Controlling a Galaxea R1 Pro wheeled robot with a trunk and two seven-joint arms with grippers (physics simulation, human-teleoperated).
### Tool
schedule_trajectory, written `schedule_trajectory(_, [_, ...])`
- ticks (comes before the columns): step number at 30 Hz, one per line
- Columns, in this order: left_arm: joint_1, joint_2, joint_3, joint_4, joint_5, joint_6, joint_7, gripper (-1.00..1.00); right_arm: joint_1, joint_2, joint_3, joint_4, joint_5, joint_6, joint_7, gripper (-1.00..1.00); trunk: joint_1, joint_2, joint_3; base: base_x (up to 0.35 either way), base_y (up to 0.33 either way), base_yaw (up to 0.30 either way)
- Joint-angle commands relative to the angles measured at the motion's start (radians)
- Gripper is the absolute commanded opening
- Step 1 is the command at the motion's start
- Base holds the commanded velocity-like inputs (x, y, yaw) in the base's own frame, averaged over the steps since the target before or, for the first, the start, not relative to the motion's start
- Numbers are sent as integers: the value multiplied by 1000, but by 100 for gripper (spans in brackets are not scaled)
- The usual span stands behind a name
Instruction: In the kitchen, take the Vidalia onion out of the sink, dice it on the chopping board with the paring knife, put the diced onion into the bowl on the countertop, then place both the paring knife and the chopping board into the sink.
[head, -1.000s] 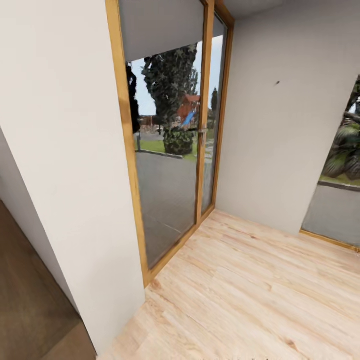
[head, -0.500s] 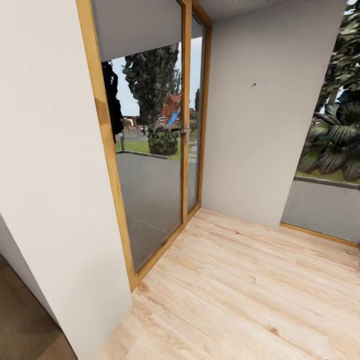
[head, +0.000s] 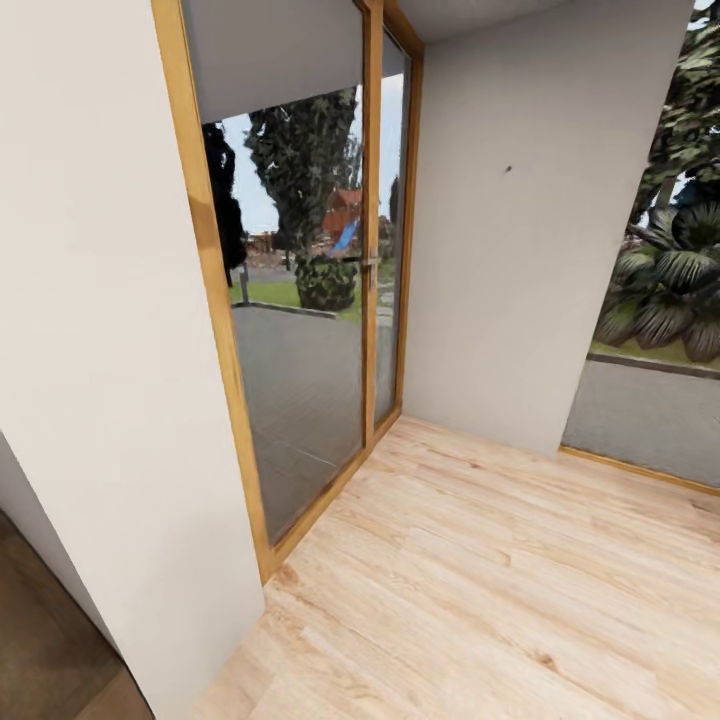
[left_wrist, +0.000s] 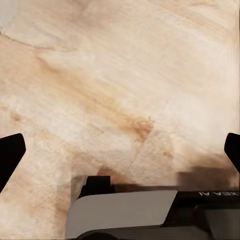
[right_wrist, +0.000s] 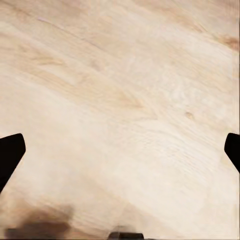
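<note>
A home interior: pale wood plank floor (head: 480, 580), plain white walls (head: 520, 220), and a tall wood-framed glass door (head: 300, 300) looking onto a garden with trees (head: 305, 170).

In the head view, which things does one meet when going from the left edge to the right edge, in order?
White wall → wood-framed glass door → white corner wall → window with palm plants.

wall section (head: 90, 350) at left, glazed door (head: 300, 300) just right of it, second wall (head: 530, 230) behind at centre, window (head: 660, 300) at far right, plank floor (head: 480, 590) before them all.
</note>
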Motion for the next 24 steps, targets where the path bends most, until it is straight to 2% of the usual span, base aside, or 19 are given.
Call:
schedule_trajectory(1, [0, -1, 1, -2, 0, -18, 1, 100, 0, 0, 1, -25, 1, -2, -12, 100, 0, 0, -1, 0, 0, 0])
schedule_trajectory(4, [0, 2, 1, -8, 0, -94, 2, 100, 0, 0, 0, -130, 0, -1, -63, 100, 0, 0, -1, 0, 0, 0])
schedule_trajectory(9, [0, 4, 0, -3, 1, -154, 2, 100, 0, 0, 0, -237, -1, -2, -106, 100, 0, 0, -1, 0, 0, 0])
schedule_trajectory(14, [0, 13, -1, 14, 0, -163, 2, 100, 0, 1, 2, -239, -5, -7, -107, 100, 0, 0, -1, 0, 0, 0])
schedule_trajectory(16, [0, 32, -1, 19, 1, -167, 2, 100, 0, 1, 3, -239, -6, -8, -104, 100, 0, 0, -1, 0, 0, 0])
schedule_trajectory(18, [0, 38, -1, 21, 1, -168, 2, 100, 0, 1, 3, -239, -8, -8, -104, 100, 0, 0, -1, 0, 0, 0])
schedule_trajectory(24, [0, 43, 3, 33, 3, -169, 2, 100, 0, 9, 3, -236, -10, -4, -103, 100, 0, 0, -1, 0, -8, -3])
